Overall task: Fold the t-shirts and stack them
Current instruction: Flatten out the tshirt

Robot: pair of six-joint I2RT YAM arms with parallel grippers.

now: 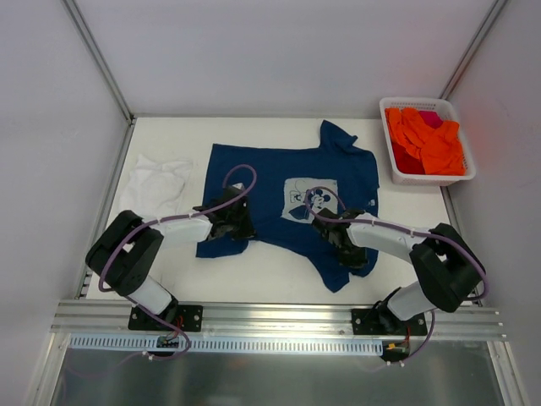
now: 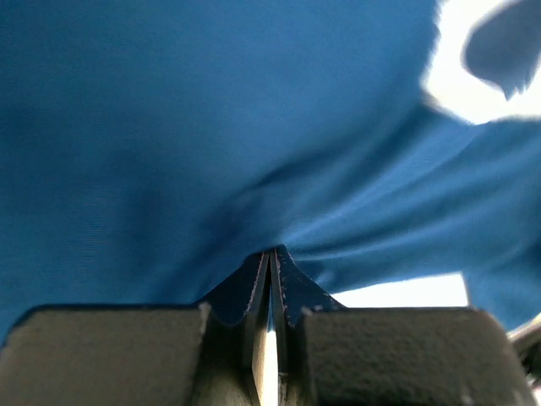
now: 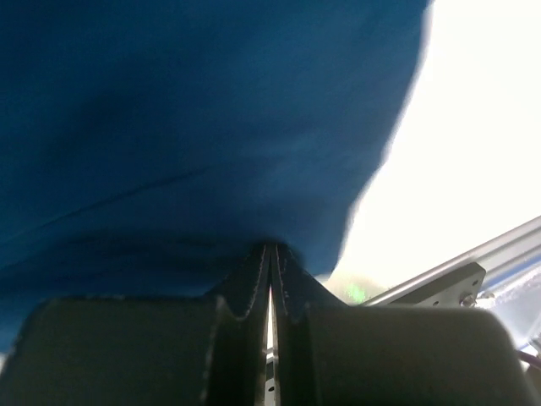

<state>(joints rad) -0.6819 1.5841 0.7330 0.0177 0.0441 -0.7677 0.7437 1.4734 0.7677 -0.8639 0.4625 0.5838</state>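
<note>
Left gripper (image 2: 270, 254): jaws are pressed together, with a pinch of navy t-shirt (image 1: 262, 182) fabric caught between the tips. In the left wrist view, creases radiate upward from the pinch point. In the top view this gripper sits at the shirt's lower left corner, left of frame centre, and the cloth is bunched under it.

Right gripper (image 3: 270, 250): jaws are likewise closed, clamped on a fold of the same navy cloth. That cloth fills the upper left of the right wrist view, and the bright table (image 1: 270, 275) shows along the right side. In the top view this gripper rests on the shirt's lower right part, just below the print (image 1: 308, 201).

Navy t-shirt: it lies spread across the centre of the top view. The pale square print faces up, right of centre. One flap reaches toward the upper edge of the frame and another trails toward the lower right.

White t-shirt (image 1: 159, 184): it lies folded into a rough square at the left of the frame, just beside the navy shirt, with a strip of table between them.

Basket (image 1: 429, 178): it is white, stands at the upper right just beside the navy shirt's edge, and holds orange cloth (image 1: 427, 139).
</note>
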